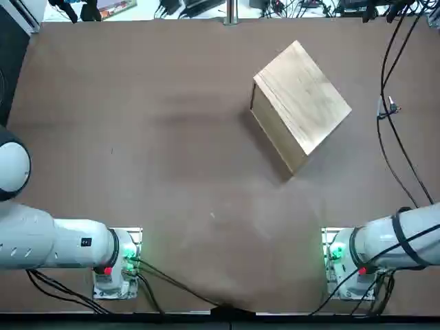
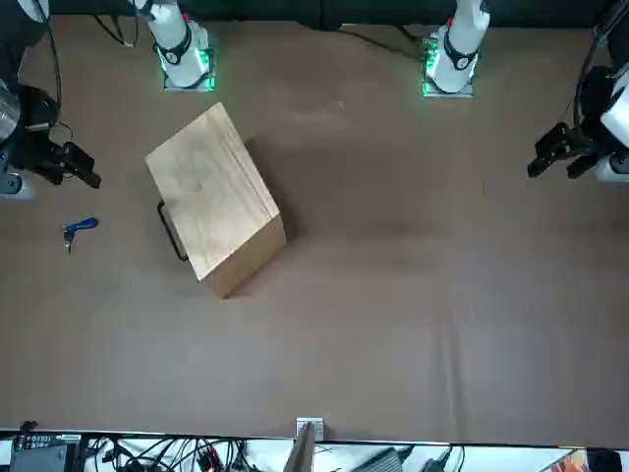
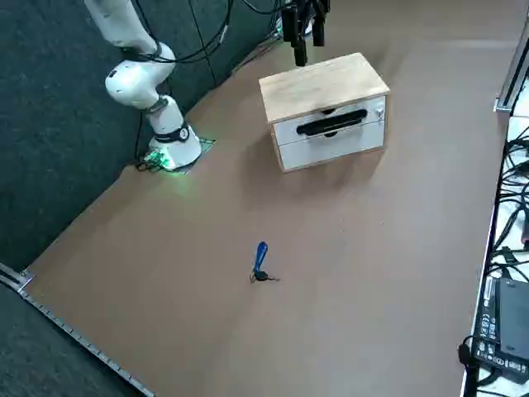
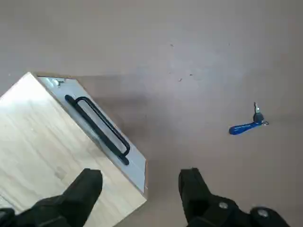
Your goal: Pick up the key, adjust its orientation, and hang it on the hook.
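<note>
One right gripper (image 4: 139, 194) hangs in the air above the table (image 1: 137, 137), over the near corner of the wooden box (image 4: 42, 156). Its two black fingers (image 4: 191, 189) stand spread apart with nothing between them. In the right side view the gripper (image 3: 302, 37) shows dark just past the box's (image 3: 324, 87) top edge.

One wooden box stands on the table, turned at an angle to the table edges. Its light-coloured front face carries one black bar handle (image 4: 98, 128). A small metal fitting (image 4: 57, 82) sits at one upper corner of that face; its shape cannot be made out.

One key (image 4: 257, 112) lies flat on the table, well apart from the box, on the side that the handled face looks toward. It is joined to one blue tag (image 4: 244, 127). Key and tag together form a clear bend, the key at one end, the tag at the other. In the right side view the tag end (image 3: 261, 253) points toward the box and the small dark ring with the key (image 3: 263, 276) points away from it. In the front view the key (image 2: 69, 236) lies beyond the box's (image 2: 211, 197) handled face, nearer the table's edge.
</note>
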Tool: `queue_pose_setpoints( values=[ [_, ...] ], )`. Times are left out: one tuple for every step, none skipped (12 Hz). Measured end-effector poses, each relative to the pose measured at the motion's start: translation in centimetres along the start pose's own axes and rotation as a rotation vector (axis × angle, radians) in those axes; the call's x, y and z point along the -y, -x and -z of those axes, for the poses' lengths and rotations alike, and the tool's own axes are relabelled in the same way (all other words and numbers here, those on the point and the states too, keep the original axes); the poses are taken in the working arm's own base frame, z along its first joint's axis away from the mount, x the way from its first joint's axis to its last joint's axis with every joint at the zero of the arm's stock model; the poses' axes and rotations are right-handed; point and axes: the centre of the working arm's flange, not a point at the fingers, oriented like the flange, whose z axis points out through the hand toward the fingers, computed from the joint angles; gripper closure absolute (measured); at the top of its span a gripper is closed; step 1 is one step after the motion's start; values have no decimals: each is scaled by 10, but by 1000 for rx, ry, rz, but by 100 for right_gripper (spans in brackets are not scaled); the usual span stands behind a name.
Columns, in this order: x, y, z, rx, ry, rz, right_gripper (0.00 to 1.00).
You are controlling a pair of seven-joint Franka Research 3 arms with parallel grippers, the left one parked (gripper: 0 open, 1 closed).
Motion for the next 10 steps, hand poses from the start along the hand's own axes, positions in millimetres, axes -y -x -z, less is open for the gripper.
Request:
queue_pose_setpoints(
  values=[
    [0,0,0,0,0,0,1],
    [0,0,0,0,0,0,1],
    [0,0,0,0,0,0,0],
    [0,0,0,0,0,1,0],
    [0,0,0,0,0,1,1],
    [0,0,0,0,0,1,1],
    [0,0,0,0,0,1,1],
    [0,0,-1,1,0,1,1],
    [0,-1,-2,3,0,1,1],
    [0,-2,-4,6,1,0,1]
  ],
)
